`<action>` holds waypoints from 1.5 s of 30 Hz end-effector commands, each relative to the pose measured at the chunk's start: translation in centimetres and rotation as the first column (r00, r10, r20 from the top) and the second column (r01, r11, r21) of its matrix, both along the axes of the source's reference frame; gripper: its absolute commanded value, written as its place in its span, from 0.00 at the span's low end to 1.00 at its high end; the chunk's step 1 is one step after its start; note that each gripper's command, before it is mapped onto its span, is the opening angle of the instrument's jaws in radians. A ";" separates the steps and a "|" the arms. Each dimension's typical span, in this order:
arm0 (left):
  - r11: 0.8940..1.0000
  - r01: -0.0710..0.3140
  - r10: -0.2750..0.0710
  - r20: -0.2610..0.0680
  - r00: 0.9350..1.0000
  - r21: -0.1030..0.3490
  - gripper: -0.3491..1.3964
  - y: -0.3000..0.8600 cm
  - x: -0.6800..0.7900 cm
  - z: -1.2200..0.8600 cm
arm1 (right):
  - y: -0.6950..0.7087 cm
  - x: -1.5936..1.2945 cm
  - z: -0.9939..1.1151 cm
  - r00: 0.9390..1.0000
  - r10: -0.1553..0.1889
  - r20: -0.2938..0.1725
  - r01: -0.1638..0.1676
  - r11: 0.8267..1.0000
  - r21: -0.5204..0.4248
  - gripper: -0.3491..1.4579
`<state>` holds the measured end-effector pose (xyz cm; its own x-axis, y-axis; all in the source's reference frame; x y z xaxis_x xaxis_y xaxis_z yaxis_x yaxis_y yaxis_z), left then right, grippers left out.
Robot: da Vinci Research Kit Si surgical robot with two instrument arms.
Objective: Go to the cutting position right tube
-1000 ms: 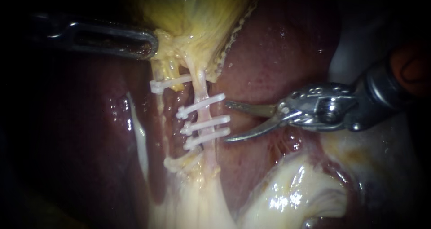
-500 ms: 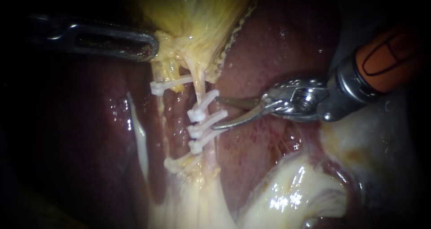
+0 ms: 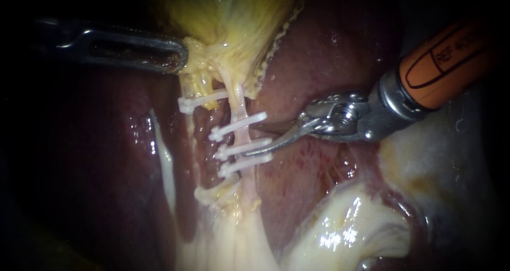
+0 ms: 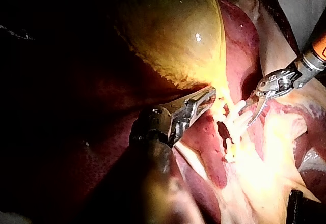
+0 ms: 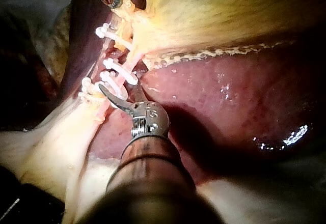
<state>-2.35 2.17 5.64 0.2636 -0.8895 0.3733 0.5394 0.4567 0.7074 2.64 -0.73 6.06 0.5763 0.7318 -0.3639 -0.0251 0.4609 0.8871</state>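
Tube (image 3: pixel 242 135) on the right, thin, soft and likely slippery, hangs below the gallbladder (image 3: pixel 234 16), crossed by three clips (image 3: pixel 226 131). Right instrument (image 3: pixel 248 139) empty, jaws parted beside its bare stretch between clips; left instrument (image 3: pixel 179 53) grips gallbladder.

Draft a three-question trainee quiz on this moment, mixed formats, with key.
1. True or false: the right instrument has its blades shut.
2. How many white clips sit on the right tube? A two, B three, C five.
3. Fill in: the left instrument has its jaws shut on the ____.
Key: 1 false, a gap shows between the blades; 2 B; 3 gallbladder.
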 end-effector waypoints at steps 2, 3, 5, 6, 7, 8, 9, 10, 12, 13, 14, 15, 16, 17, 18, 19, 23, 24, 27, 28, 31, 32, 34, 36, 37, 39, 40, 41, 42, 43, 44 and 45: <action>1.000 0.001 -0.001 -0.001 1.000 0.000 0.00 0.00 0.00 -0.01 | 0.00 0.07 0.00 0.999 0.012 -0.037 -0.012 1.000 0.010 0.92; 1.000 0.001 -0.001 -0.001 1.000 0.000 0.00 0.00 0.00 -0.01 | 0.01 0.11 0.01 0.998 0.018 -0.056 -0.018 1.000 0.014 0.92; 1.000 0.001 -0.001 -0.001 1.000 0.000 0.00 0.00 0.00 -0.01 | 0.02 0.20 0.02 0.994 0.030 -0.105 -0.028 0.999 0.028 0.93; 1.000 0.001 -0.001 -0.001 1.000 0.000 0.00 0.00 0.00 -0.01 | 0.03 0.23 0.02 0.991 0.036 -0.126 -0.031 0.999 0.041 0.93; 1.000 0.001 -0.001 -0.001 1.000 0.000 0.00 0.00 0.00 -0.01 | 0.04 0.28 0.03 0.989 0.040 -0.146 -0.032 0.998 0.058 0.93; 1.000 0.001 -0.001 -0.001 1.000 0.000 0.00 0.00 0.00 -0.01 | 0.04 0.31 0.03 0.986 0.039 -0.162 -0.029 0.998 0.063 0.93; 1.000 0.001 -0.001 -0.001 1.000 0.000 0.00 0.00 0.00 -0.01 | 0.04 0.33 0.03 0.984 0.036 -0.174 -0.025 0.997 0.067 0.93; 1.000 0.001 -0.001 -0.001 1.000 0.000 0.00 0.00 0.00 -0.01 | 0.05 0.36 0.03 0.981 0.036 -0.193 -0.022 0.997 0.073 0.93; 1.000 0.001 -0.001 -0.001 1.000 -0.001 0.00 0.00 0.00 -0.01 | 0.05 0.40 0.04 0.976 0.036 -0.216 -0.019 0.997 0.079 0.91; 1.000 0.001 -0.001 -0.001 1.000 -0.001 0.00 0.00 0.00 -0.01 | 0.04 0.42 0.04 0.971 0.037 -0.234 -0.017 0.996 0.085 0.89; 1.000 0.001 -0.001 -0.001 1.000 -0.001 0.00 0.00 0.00 -0.01 | 0.04 0.43 0.05 0.968 0.038 -0.249 -0.016 0.996 0.091 0.87; 1.000 0.001 -0.001 -0.001 1.000 -0.001 0.00 0.00 -0.01 -0.01 | 0.04 0.45 0.05 0.964 0.039 -0.261 -0.014 0.995 0.095 0.86; 1.000 0.001 -0.001 -0.001 1.000 -0.001 0.00 0.00 -0.01 0.00 | 0.04 0.48 0.06 0.959 0.041 -0.282 -0.012 0.995 0.103 0.84; 1.000 0.001 -0.001 -0.001 1.000 -0.001 0.00 -0.01 -0.01 0.00 | 0.04 0.49 0.06 0.954 0.043 -0.296 -0.011 0.994 0.108 0.83; 1.000 0.001 -0.001 -0.002 1.000 -0.001 0.00 -0.01 -0.01 0.00 | 0.04 0.52 0.07 0.949 0.045 -0.311 -0.009 0.993 0.114 0.81; 1.000 0.001 -0.001 -0.002 1.000 -0.001 0.00 -0.01 -0.01 0.00 | 0.04 0.55 0.07 0.944 0.044 -0.327 -0.005 0.993 0.119 0.80; 1.000 0.002 -0.002 -0.002 1.000 -0.001 0.00 -0.01 -0.02 0.00 | 0.00 0.64 0.12 0.931 0.034 -0.364 0.014 0.992 0.128 0.78; 1.000 0.002 -0.002 -0.002 1.000 -0.001 0.00 -0.01 -0.02 0.00 | -0.02 0.66 0.14 0.928 0.031 -0.371 0.018 0.991 0.129 0.79; 1.000 0.002 -0.002 -0.002 1.000 -0.001 0.00 -0.01 -0.02 0.00 | -0.07 0.74 0.18 0.919 0.025 -0.395 0.031 0.991 0.134 0.83; 1.000 0.002 -0.002 -0.002 1.000 -0.001 0.00 -0.01 -0.02 0.00 | -0.07 0.76 0.18 0.916 0.023 -0.401 0.034 0.990 0.136 0.83; 1.000 0.002 -0.002 -0.002 1.000 -0.001 0.00 -0.01 -0.02 0.00 | -0.07 0.82 0.14 0.903 0.036 -0.427 0.031 0.988 0.150 0.83; 1.000 0.002 -0.002 -0.002 1.000 -0.001 0.00 -0.01 -0.02 0.00 | -0.07 0.83 0.13 0.900 0.041 -0.434 0.029 0.988 0.154 0.83; 1.000 0.002 -0.002 -0.002 1.000 -0.001 0.00 -0.01 -0.02 0.00 | -0.07 0.87 0.10 0.894 0.052 -0.445 0.024 0.986 0.163 0.86; 1.000 0.002 -0.002 -0.002 1.000 -0.001 0.00 -0.01 -0.02 0.00 | -0.08 0.88 0.07 0.888 0.061 -0.456 0.020 0.985 0.170 0.87; 1.000 0.002 -0.002 -0.002 1.000 -0.001 0.00 -0.01 -0.02 0.00 | -0.08 0.88 0.05 0.884 0.063 -0.463 0.018 0.986 0.169 0.87; 1.000 0.002 -0.002 -0.002 1.000 -0.001 0.00 -0.01 -0.02 0.00 | -0.07 0.88 -0.01 0.880 0.066 -0.470 0.016 0.985 0.169 0.88; 1.000 0.002 -0.002 -0.002 1.000 -0.001 0.00 -0.01 -0.02 0.00 | -0.05 0.87 -0.03 0.879 0.069 -0.472 0.015 0.985 0.172 0.88; 1.000 0.002 -0.002 -0.002 1.000 -0.001 0.00 -0.01 -0.02 0.00 | -0.04 0.86 -0.07 0.877 0.071 -0.474 0.015 0.984 0.175 0.88; 1.000 0.002 -0.002 -0.002 1.000 -0.001 0.00 -0.01 -0.02 0.00 | -0.03 0.84 -0.11 0.873 0.077 -0.481 0.013 0.983 0.181 0.88; 1.000 0.002 -0.002 -0.002 1.000 -0.001 0.00 -0.01 -0.01 0.00 | -0.02 0.83 -0.15 0.870 0.083 -0.487 0.011 0.982 0.187 0.88; 1.000 0.002 -0.002 -0.002 1.000 -0.001 0.00 -0.01 -0.01 0.00 | -0.01 0.82 -0.18 0.867 0.087 -0.491 0.010 0.981 0.192 0.87; 1.000 0.002 -0.002 -0.002 1.000 -0.001 0.00 -0.01 -0.01 0.00 | 0.00 0.81 -0.23 0.864 0.091 -0.495 0.009 0.980 0.197 0.87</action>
<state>-2.36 2.16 5.64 0.2624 -0.8896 0.3738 0.5418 0.4564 0.7058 3.44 -0.73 5.80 0.3191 0.8349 -0.4484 0.4309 0.2936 0.8533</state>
